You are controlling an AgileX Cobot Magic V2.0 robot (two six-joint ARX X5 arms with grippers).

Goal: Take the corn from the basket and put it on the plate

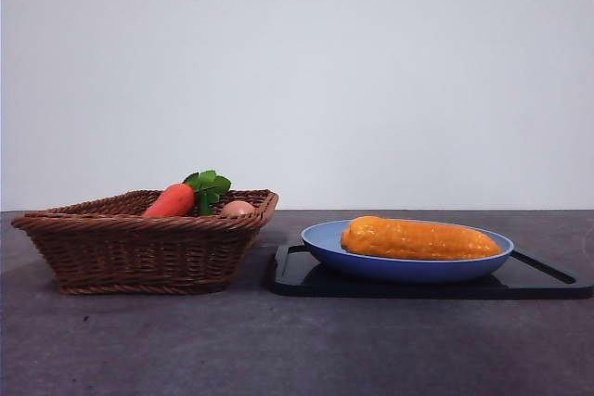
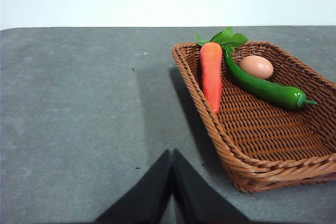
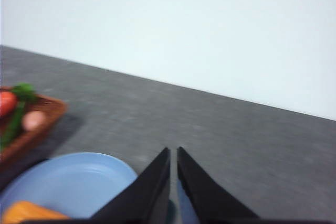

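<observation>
On the blue plate (image 1: 320,240), the corn (image 1: 419,239) lies flat, clear of the wicker basket (image 1: 130,249).
Both the left gripper (image 2: 171,157) and right gripper (image 3: 174,155) are pressed together, empty; the right, high above the table, is clear of the plate and the cob.

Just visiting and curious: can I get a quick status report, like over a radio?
Both grippers, left and right, shut and empty. Corn lies on the plate, out of the basket. Nothing in the way.

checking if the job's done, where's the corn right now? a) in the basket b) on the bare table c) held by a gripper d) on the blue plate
d: the corn lies lengthwise on the blue plate, which sits on the black tray, apart from the basket.
</observation>
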